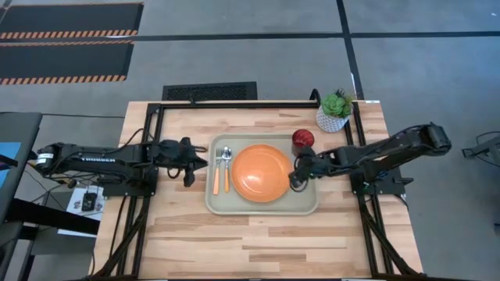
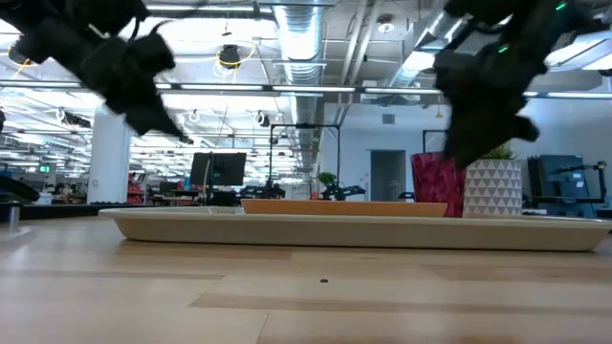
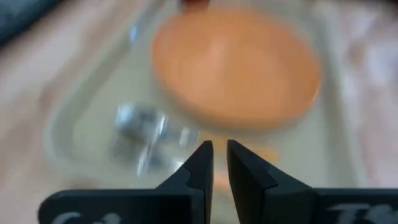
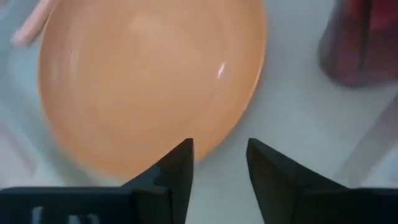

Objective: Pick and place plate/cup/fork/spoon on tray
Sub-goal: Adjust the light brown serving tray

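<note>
The beige tray (image 1: 262, 207) lies mid-table. The orange plate (image 1: 262, 173) rests flat in it. The fork (image 1: 216, 176) and the spoon (image 1: 227, 173) lie side by side on the tray's left part, metal heads toward the far edge. The dark red cup (image 1: 303, 139) stands upright at the tray's far right corner. My left gripper (image 1: 190, 162) hovers just left of the tray, empty, its fingers (image 3: 202, 163) shut but for a narrow slit. My right gripper (image 1: 297, 178) hovers open and empty over the plate's right rim (image 4: 236, 118), with the cup (image 4: 364, 37) beyond it.
A white pot with a green plant (image 1: 334, 114) stands on the table beyond the tray's far right corner. Black frame rails (image 1: 148, 156) run along the table's left and right sides. Bare wood (image 1: 258, 246) lies between the tray and the near edge.
</note>
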